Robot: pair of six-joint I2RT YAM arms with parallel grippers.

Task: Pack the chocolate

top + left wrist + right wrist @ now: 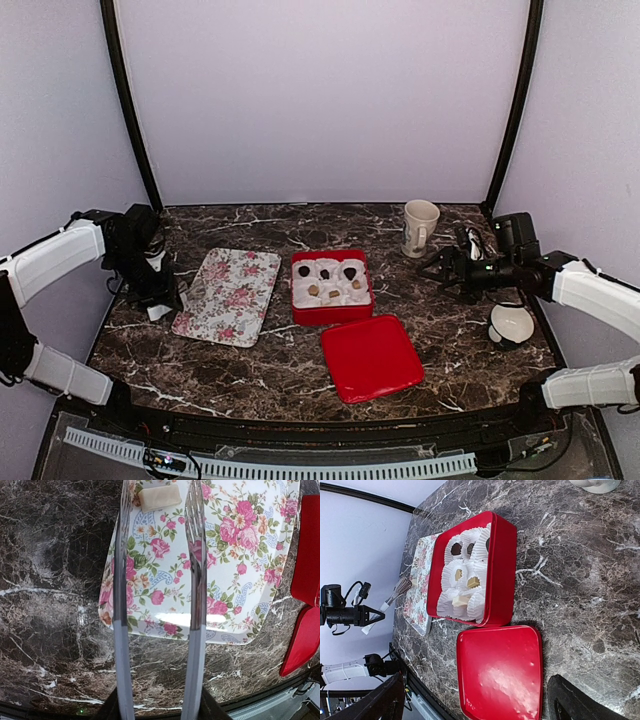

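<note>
Chocolate (pixel 334 293): six small pieces, three dark and three tan, sit in white paper cups inside the open red box (pixel 330 313) at the centre of the table (pixel 250 370). A further tan block (pixel 159 497) lies on the floral tray (pixel 228 300), left of the box.

Red lid (pixel 372 357): flat on the table, just beside the box at its lower right.

Left fingers (pixel 109 711): closed partway on metal tongs (pixel 195 580). The tong arms stand apart over the tray's lower edge. The tan block shows between them near the tips; contact cannot be determined.

Right fingers (pixel 572 700): spread wide, holding nothing, at the right of the top view between the mug (pixel 420 227) and the white bowl (pixel 511 323).
</note>
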